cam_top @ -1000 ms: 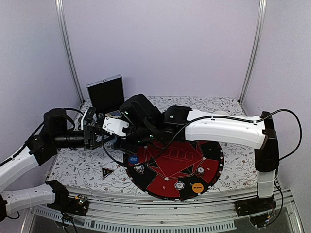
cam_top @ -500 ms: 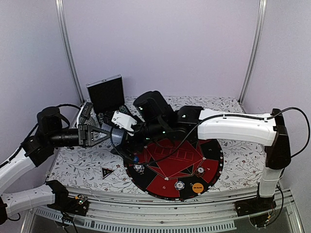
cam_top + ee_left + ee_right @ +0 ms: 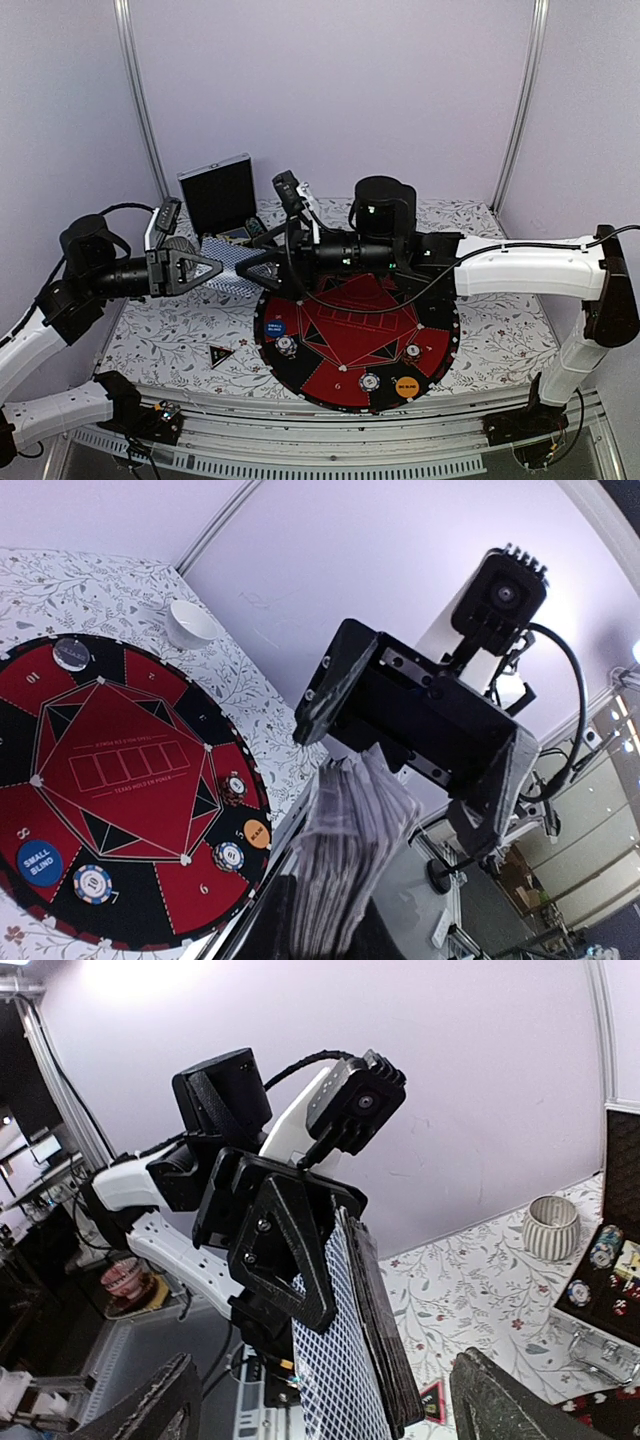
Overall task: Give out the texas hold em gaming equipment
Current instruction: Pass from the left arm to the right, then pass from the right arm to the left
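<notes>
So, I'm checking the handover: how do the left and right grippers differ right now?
The left gripper has its fingers shut on the deck of cards; the right gripper has its fingers wide apart, gripping nothing. The left gripper reaches in from the left side; the right gripper stretches across above the mat from the right. Both are black, raised, and face each other with the deck between them.

Pale lilac walls (image 3: 330,100) close in the back and both sides of the table (image 3: 150,345), which is covered by a white cloth printed with grey flowers. Silver metal posts (image 3: 141,110) rise at its far corners. A ribbed aluminium rail (image 3: 330,445) runs along its near edge. The light is soft and even, with a bright glow (image 3: 120,980) high on one wall.
</notes>
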You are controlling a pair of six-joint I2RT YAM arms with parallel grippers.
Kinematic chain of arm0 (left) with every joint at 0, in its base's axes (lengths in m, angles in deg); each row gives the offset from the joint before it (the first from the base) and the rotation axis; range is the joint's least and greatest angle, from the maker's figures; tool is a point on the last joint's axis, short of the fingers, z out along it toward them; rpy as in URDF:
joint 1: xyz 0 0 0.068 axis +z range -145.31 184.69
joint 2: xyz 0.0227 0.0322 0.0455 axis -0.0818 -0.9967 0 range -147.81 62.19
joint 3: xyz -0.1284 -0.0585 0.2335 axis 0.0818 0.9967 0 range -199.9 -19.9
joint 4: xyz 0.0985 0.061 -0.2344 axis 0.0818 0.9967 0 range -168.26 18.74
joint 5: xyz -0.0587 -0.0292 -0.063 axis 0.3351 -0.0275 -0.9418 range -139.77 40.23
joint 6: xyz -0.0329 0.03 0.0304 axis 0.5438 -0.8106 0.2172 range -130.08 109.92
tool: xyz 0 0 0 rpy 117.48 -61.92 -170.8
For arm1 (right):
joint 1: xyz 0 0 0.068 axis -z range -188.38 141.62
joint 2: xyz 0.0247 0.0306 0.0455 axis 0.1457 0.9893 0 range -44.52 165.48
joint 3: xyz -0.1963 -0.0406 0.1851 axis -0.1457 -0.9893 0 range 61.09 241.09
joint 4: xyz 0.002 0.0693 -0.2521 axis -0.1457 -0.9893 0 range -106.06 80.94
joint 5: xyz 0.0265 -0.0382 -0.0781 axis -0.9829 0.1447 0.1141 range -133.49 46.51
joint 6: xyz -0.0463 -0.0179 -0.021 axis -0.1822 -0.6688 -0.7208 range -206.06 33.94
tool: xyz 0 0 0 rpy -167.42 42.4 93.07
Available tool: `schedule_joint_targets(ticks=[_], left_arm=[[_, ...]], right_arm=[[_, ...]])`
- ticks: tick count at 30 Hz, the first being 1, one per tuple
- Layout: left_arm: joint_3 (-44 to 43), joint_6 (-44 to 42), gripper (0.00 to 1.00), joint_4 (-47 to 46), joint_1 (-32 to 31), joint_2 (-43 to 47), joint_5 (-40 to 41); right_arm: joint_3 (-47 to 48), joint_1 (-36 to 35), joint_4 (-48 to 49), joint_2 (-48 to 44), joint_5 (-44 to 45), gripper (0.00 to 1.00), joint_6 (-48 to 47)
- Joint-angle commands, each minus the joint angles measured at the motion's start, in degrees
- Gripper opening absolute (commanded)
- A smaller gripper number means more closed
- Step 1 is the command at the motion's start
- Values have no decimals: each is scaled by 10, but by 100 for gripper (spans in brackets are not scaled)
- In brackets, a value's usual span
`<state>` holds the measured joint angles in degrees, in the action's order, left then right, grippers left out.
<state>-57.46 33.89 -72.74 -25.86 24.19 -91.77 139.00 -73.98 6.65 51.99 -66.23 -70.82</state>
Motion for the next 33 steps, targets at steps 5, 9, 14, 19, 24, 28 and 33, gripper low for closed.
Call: schedule_joint_targets(ticks=[5, 9, 14, 19, 24, 28, 33], left_arm=[[-12, 2, 0, -44, -3, 14, -18], [-13, 0, 0, -46, -3, 15, -19], [-9, -12, 0, -32, -3, 17, -17], [-61, -132, 48, 114, -8, 9, 105], [-130, -308, 98, 217, -14, 2, 241], [-144, -415, 98, 203, -26, 5, 233], [-141, -578, 98, 193, -80, -3, 278]], right_arm=[[5, 0, 126, 64, -62, 51, 135], [9, 0, 130, 76, -80, 29, 142], [6, 1, 129, 70, -96, 3, 139], [-5, 16, 61, 43, -67, 2, 141], [-14, 40, -76, -1, -29, 1, 123], [6, 56, -189, -15, -16, 1, 111], [53, 57, -288, -4, -18, 2, 85]])
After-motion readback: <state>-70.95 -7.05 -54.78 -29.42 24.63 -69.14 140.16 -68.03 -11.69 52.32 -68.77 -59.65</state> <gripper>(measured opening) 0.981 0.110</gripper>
